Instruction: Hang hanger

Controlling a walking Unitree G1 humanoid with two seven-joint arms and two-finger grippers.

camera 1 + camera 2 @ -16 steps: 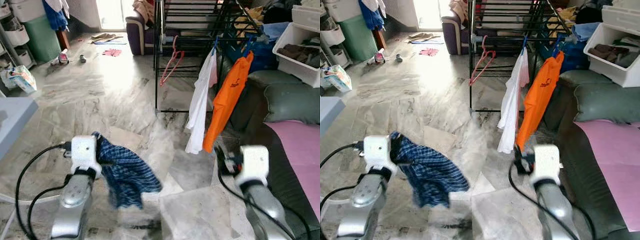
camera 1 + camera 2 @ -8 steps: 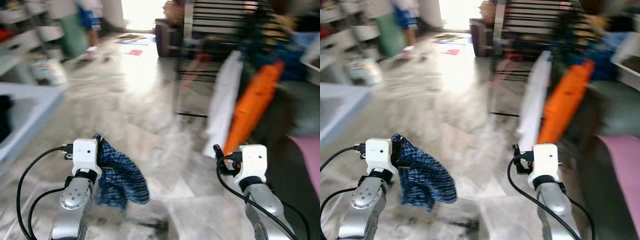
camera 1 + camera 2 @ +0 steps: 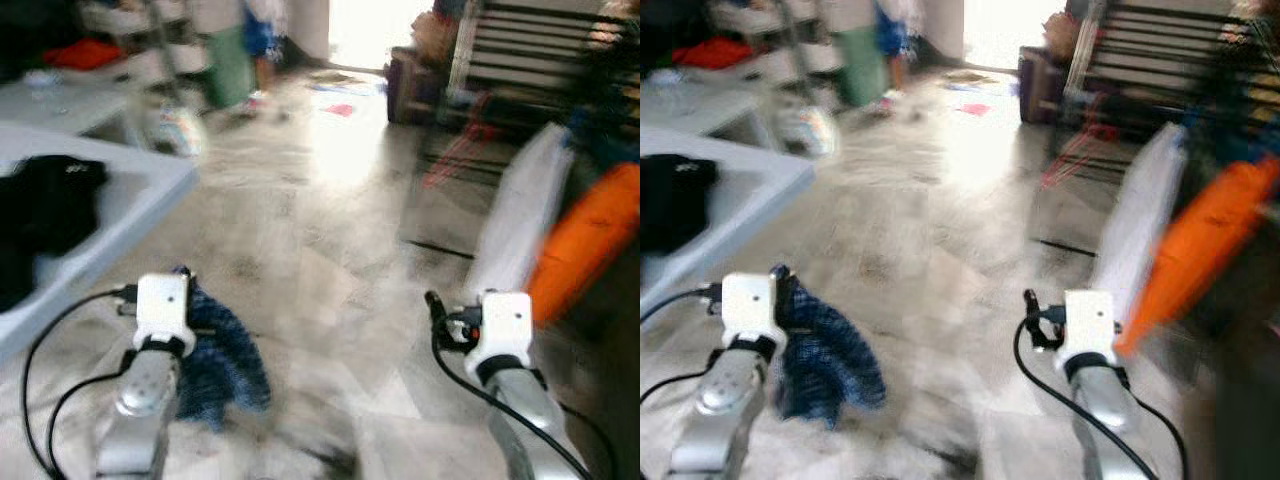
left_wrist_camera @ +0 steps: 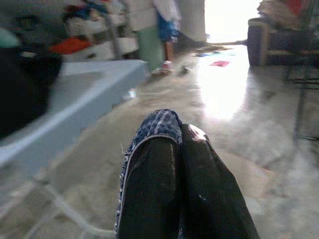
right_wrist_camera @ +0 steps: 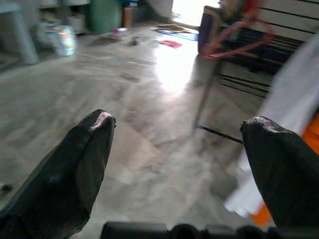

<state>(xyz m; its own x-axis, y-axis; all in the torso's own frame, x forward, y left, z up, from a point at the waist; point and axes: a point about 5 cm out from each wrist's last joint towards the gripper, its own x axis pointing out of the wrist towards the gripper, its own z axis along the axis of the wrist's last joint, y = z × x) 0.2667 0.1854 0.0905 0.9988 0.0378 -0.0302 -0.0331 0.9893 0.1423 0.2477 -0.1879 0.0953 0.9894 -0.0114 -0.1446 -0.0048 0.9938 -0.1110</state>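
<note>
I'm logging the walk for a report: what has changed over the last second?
The camera swung left: the drying rack, white shirt and orange shirt slid right, and a grey table came in. Unchanged: the left gripper clamps the blue checked cloth; the right gripper is open.

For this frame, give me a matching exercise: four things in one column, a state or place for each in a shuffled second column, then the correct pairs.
Things:
1. left gripper
2. right gripper
3. orange garment
4. black garment

States or places:
A. lying on the pale table at the robot's left
B. fingers spread wide, nothing between them
C. hanging at the drying rack beside a white garment
D. fingers closed on a blue checked cloth

Pairs: 1-D, 2-B, 3-C, 4-A
</note>
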